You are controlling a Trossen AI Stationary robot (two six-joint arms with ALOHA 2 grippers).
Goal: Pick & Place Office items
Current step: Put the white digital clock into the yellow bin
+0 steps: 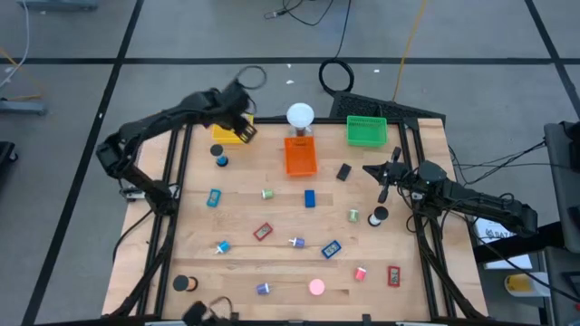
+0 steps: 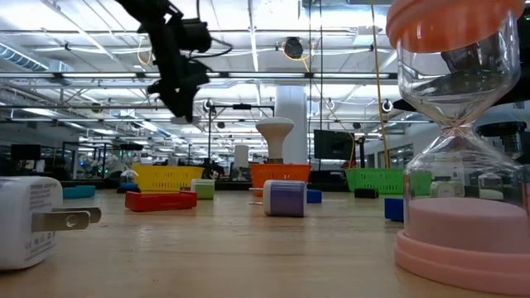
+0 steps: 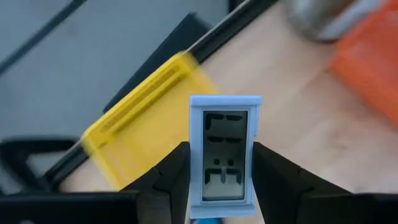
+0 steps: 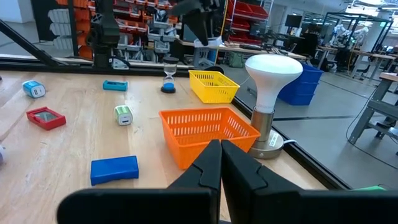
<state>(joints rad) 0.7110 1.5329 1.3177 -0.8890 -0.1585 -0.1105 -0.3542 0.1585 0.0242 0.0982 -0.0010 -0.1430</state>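
Two fingers of my left gripper (image 3: 221, 171) clamp a pale blue rectangular block with a dark screen-like face (image 3: 224, 149), held in the air just above the yellow slatted plastic tray (image 3: 143, 127). My right gripper (image 4: 221, 163) waits pinched shut, empty, with the orange mesh tray (image 4: 208, 132) just ahead.

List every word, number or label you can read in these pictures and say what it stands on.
Nothing can be read in any view.
Light blue device held in the left gripper: dark segment marks on its screen, which form no legible digits.
White plug adapter in the low view: faint print on its side, too small to read.
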